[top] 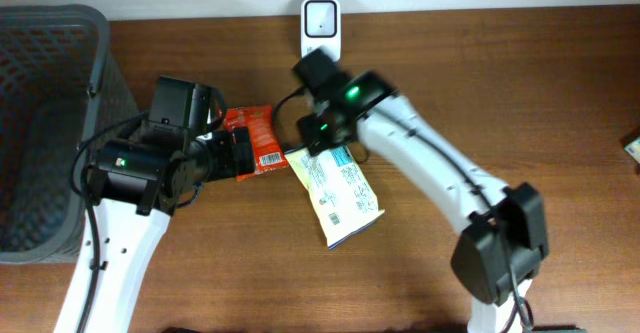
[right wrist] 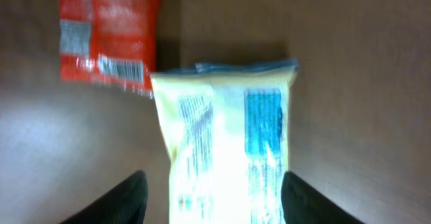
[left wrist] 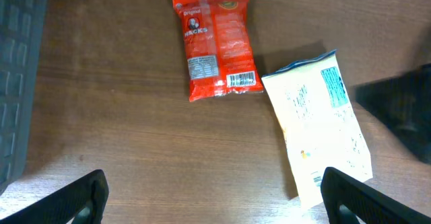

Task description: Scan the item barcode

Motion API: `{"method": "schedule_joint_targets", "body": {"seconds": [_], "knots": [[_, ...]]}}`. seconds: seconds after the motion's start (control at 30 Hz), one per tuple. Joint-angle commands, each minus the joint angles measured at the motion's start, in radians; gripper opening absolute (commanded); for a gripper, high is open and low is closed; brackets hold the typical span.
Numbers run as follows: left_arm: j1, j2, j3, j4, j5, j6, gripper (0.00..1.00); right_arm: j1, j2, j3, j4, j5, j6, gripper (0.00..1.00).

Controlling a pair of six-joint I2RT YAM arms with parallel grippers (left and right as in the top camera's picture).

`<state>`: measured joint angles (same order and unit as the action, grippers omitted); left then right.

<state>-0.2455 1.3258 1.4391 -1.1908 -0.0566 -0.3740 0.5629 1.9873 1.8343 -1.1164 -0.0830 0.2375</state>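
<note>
The brown worktop (top: 560, 93) holds a grey basket (top: 50, 123) at the left, cut off by the edge. The right pincer (right wrist: 215, 200) hangs over the yellow pack (top: 340, 193), jaws apart on each side, maybe ready to lift it to the white scanner (top: 321, 25) at the far edge. The left pincer (left wrist: 215, 204) is wide apart just by the red pack (left wrist: 217, 46), whose barcode (left wrist: 241, 81) faces up. The yellow pack lies flat mid-worktop; its print is too blurry to read.

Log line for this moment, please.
left gripper open, empty | right gripper open, over yellow packet | red packet lying barcode-up | scanner standing apart from both packets
</note>
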Motion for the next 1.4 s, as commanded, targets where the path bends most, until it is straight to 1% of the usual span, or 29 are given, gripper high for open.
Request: {"method": "schedule_joint_targets", "body": {"seconds": [0.0, 0.03, 0.07, 0.13, 0.2, 0.27, 0.33, 0.37, 0.47, 0.5, 0.57, 0.6, 0.63, 0.73, 0.8, 0.83, 0.87, 0.9, 0.93, 0.97, 1.0, 1.03, 1.1, 1.13, 1.17, 1.23, 1.3, 1.33, 1.37], "knots": [[0.003, -0.006, 0.011, 0.0, -0.004, 0.009, 0.99, -0.106, -0.003, 0.003, -0.176, -0.182, -0.024, 0.31], [0.003, -0.006, 0.011, 0.0, -0.004, 0.009, 0.99, -0.12, 0.0, -0.037, -0.222, -0.183, -0.032, 0.04], [0.003, -0.006, 0.011, 0.0, -0.004, 0.009, 0.99, -0.116, 0.0, -0.101, -0.225, -0.187, -0.05, 0.04], [0.003, -0.006, 0.011, 0.0, -0.004, 0.009, 0.99, -0.088, 0.0, -0.228, -0.15, -0.21, -0.032, 0.04], [0.003, -0.006, 0.011, 0.0, -0.004, 0.009, 0.99, -0.063, 0.0, -0.35, -0.044, -0.209, 0.088, 0.04], [0.003, -0.006, 0.011, 0.0, -0.004, 0.009, 0.99, -0.053, 0.0, -0.506, 0.101, -0.21, 0.252, 0.04], [0.003, -0.006, 0.011, 0.0, -0.004, 0.009, 0.99, -0.06, 0.0, -0.586, 0.208, -0.203, 0.273, 0.04], [0.003, -0.006, 0.011, 0.0, -0.004, 0.009, 0.99, -0.071, 0.0, -0.595, 0.237, -0.17, 0.273, 0.04], [0.003, -0.006, 0.011, 0.0, -0.004, 0.009, 0.99, -0.14, 0.0, -0.573, 0.326, -0.006, 0.268, 0.04], [0.003, -0.006, 0.011, 0.0, -0.004, 0.009, 0.99, -0.167, 0.0, -0.559, 0.372, 0.027, 0.229, 0.04], [0.003, -0.006, 0.011, 0.0, -0.004, 0.009, 0.99, -0.223, 0.0, -0.506, 0.475, 0.051, 0.053, 0.05], [0.003, -0.006, 0.011, 0.0, -0.004, 0.009, 0.99, -0.246, 0.0, -0.457, 0.517, 0.054, -0.039, 0.09], [0.003, -0.006, 0.011, 0.0, -0.004, 0.009, 0.99, -0.257, 0.0, -0.415, 0.517, 0.054, -0.068, 0.11], [0.003, -0.006, 0.011, 0.0, -0.004, 0.009, 0.99, -0.27, 0.0, -0.193, 0.314, 0.05, -0.065, 0.14], [0.003, -0.006, 0.011, 0.0, -0.004, 0.009, 0.99, -0.267, 0.0, -0.092, 0.175, 0.018, -0.065, 0.15], [0.003, -0.006, 0.011, 0.0, -0.004, 0.009, 0.99, -0.266, 0.0, -0.048, 0.088, -0.047, -0.068, 0.17], [0.003, -0.006, 0.011, 0.0, -0.004, 0.009, 0.99, -0.261, 0.0, -0.037, 0.038, -0.129, -0.106, 0.18], [0.003, -0.006, 0.011, 0.0, -0.004, 0.009, 0.99, -0.25, 0.0, -0.038, -0.01, -0.231, -0.187, 0.22], [0.003, -0.006, 0.011, 0.0, -0.004, 0.009, 0.99, -0.22, 0.0, -0.062, -0.044, -0.261, -0.264, 0.29], [0.003, -0.006, 0.011, 0.0, -0.004, 0.009, 0.99, -0.191, 0.0, -0.081, -0.06, -0.248, -0.317, 0.5], [0.003, -0.006, 0.011, 0.0, -0.004, 0.009, 0.99, -0.167, 0.0, -0.101, -0.057, -0.233, -0.342, 0.67], [0.003, -0.006, 0.011, 0.0, -0.004, 0.009, 0.99, -0.118, 0.0, -0.144, -0.036, -0.177, -0.37, 0.89], [0.003, -0.006, 0.011, 0.0, -0.004, 0.009, 0.99, -0.044, 0.0, -0.208, 0.016, -0.037, -0.373, 0.94], [0.003, -0.006, 0.011, 0.0, -0.004, 0.009, 0.99, -0.01, 0.0, -0.237, 0.051, 0.034, -0.378, 0.95], [0.003, -0.006, 0.011, 0.0, -0.004, 0.009, 0.99, 0.034, 0.0, -0.283, 0.113, 0.095, -0.398, 0.97], [0.003, -0.006, 0.011, 0.0, -0.004, 0.009, 0.99, 0.086, 0.0, -0.344, 0.194, 0.155, -0.425, 1.0], [0.003, -0.006, 0.011, 0.0, -0.004, 0.009, 0.99, 0.136, 0.0, -0.396, 0.258, 0.238, -0.449, 0.99], [0.003, -0.006, 0.011, 0.0, -0.004, 0.009, 0.99, 0.172, 0.0, -0.419, 0.296, 0.312, -0.483, 0.99], [0.003, -0.006, 0.011, 0.0, -0.004, 0.009, 0.99, 0.19, 0.0, -0.428, 0.313, 0.328, -0.495, 0.99]]}}
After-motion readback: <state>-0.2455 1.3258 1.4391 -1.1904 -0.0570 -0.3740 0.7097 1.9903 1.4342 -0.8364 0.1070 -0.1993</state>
